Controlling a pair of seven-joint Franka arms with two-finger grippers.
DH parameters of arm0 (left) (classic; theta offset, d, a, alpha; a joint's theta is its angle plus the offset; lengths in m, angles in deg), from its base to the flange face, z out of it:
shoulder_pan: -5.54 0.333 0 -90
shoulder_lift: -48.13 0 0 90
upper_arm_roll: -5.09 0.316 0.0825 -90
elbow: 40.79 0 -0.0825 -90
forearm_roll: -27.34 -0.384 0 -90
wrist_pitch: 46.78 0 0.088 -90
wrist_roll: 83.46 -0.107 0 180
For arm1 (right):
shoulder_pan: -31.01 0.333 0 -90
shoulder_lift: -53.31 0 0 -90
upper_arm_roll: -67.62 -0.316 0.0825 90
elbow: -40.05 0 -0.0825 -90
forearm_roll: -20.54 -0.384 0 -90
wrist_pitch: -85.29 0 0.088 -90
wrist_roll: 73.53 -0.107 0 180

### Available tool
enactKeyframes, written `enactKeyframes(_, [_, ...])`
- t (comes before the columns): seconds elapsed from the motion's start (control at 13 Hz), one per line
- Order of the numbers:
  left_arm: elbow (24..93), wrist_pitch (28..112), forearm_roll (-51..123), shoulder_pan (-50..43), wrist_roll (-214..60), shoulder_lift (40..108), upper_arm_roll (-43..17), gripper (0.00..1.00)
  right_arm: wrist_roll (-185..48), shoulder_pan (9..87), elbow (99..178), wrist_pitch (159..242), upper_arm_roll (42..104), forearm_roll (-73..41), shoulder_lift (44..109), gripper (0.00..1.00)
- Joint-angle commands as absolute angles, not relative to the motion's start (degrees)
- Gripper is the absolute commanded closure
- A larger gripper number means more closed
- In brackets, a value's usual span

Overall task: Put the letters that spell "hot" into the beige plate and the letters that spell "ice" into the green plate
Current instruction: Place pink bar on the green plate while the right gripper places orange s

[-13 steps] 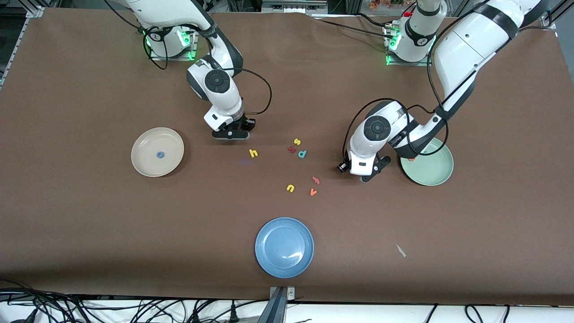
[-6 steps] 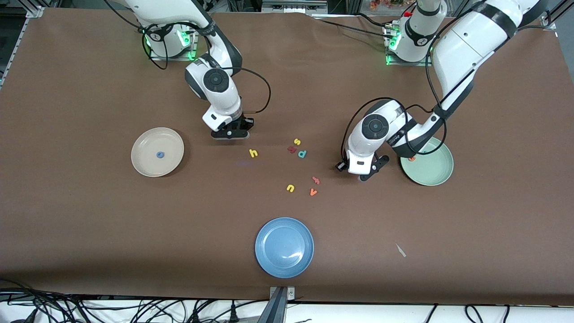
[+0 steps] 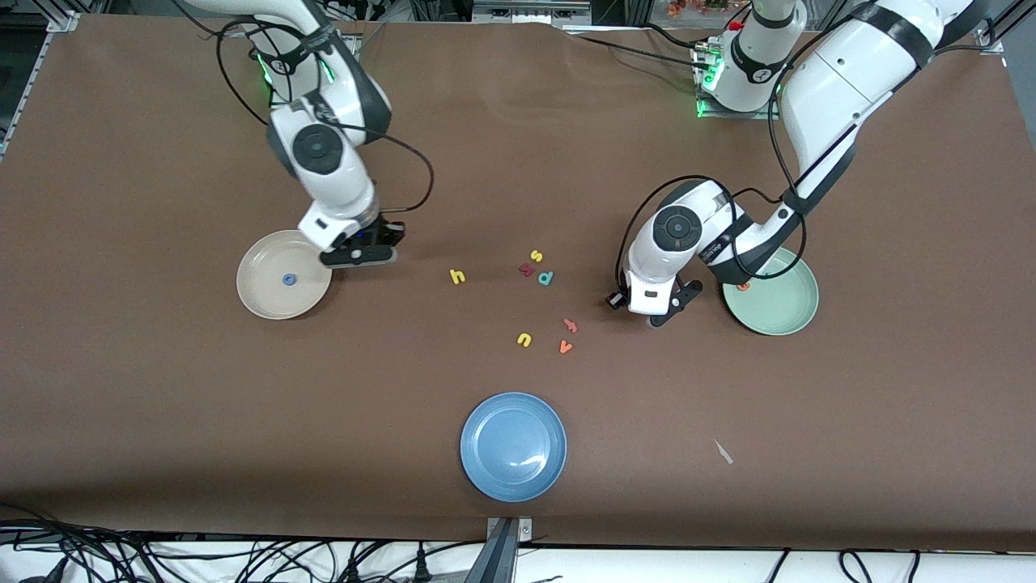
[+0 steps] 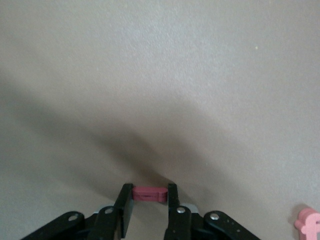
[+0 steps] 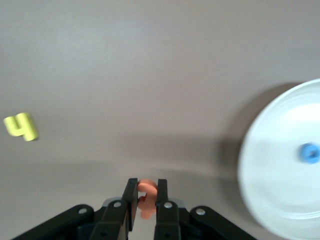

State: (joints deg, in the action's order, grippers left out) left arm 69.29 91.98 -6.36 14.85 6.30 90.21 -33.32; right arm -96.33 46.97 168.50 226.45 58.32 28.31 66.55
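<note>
Table (image 3: 162, 421): we see brown covering.
Plates on it: beige plate (image 3: 267, 304) toward the right arm's end, green plate (image 3: 781, 320) toward the left arm's, blue plate (image 3: 513, 446) nearest the front camera.
Loose letters between them: yellow "h" (image 3: 457, 276), "s" (image 3: 536, 256), "n" (image 3: 524, 339); teal "d" (image 3: 545, 278); salmon letter (image 3: 571, 325); orange "v" (image 3: 566, 346).
</note>
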Motion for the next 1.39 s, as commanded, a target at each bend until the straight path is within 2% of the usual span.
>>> enactKeyframes(0.0, [69.4, 87.9, -6.1, 21.8, 2.3, 88.8, -38.1, 0.78, -85.3, 40.9, 169.3, 225.0, 58.0, 27.6, 64.5, 0.89])
enactKeyframes(0.23, [69.3, 75.4, -4.8, 38.3, -7.7, 88.9, -52.8, 0.78, -72.5, 37.1, 169.3, 225.0, 62.6, 27.6, 64.3, 0.88])
enactKeyframes(0.31, [69.2, 70.3, -4.0, 43.6, -12.5, 88.9, -56.8, 0.78, -72.4, 37.1, 169.6, 224.8, 63.1, 27.5, 64.5, 0.83])
enactKeyframes(0.39, [69.1, 65.3, -4.0, 48.0, -17.4, 88.9, -59.5, 0.78, -72.8, 37.1, 169.7, 223.6, 63.1, 27.4, 64.7, 0.64])
enactKeyframes(0.46, [69.1, 61.4, -4.0, 51.5, -22.5, 88.9, -60.6, 0.78, -73.1, 37.1, 169.8, 223.5, 63.1, 27.0, 64.9, 0.40])
enactKeyframes(0.62, [69.2, 59.7, -5.2, 55.4, -30.8, 88.9, -60.4, 0.78, -75.0, 37.3, 169.8, 223.2, 63.1, 23.8, 65.1, 0.33])
enactKeyframes(0.77, [70.0, 59.7, -9.2, 56.4, -34.8, 89.4, -58.7, 0.75, -80.0, 37.6, 169.4, 222.8, 61.0, 23.3, 65.0, 0.33])
enactKeyframes(0.85, [70.9, 60.3, -11.7, 55.9, -35.1, 89.6, -56.3, 0.73, -84.4, 39.5, 168.7, 222.8, 59.5, 23.3, 65.2, 0.33])
enactKeyframes(1.08, [71.2, 61.1, -13.7, 55.5, -35.0, 91.4, -55.5, 0.63, -100.1, 49.2, 161.7, 223.2, 59.3, 23.2, 69.9, 0.33])
enactKeyframes(1.16, [71.2, 61.8, -13.7, 55.4, -35.0, 91.4, -55.4, 0.49, -105.4, 51.2, 158.6, 223.4, 59.2, 23.4, 72.1, 0.33])
enactKeyframes(1.23, [71.2, 61.9, -13.6, 55.5, -34.9, 91.3, -55.3, 0.01, -109.4, 53.4, 155.3, 223.4, 59.1, 23.4, 74.6, 0.33])
enactKeyframes(1.31, [70.9, 61.3, -12.8, 55.5, -34.9, 90.9, -55.5, 0.00, -112.4, 55.3, 152.5, 223.4, 59.1, 23.5, 77.0, 0.33])
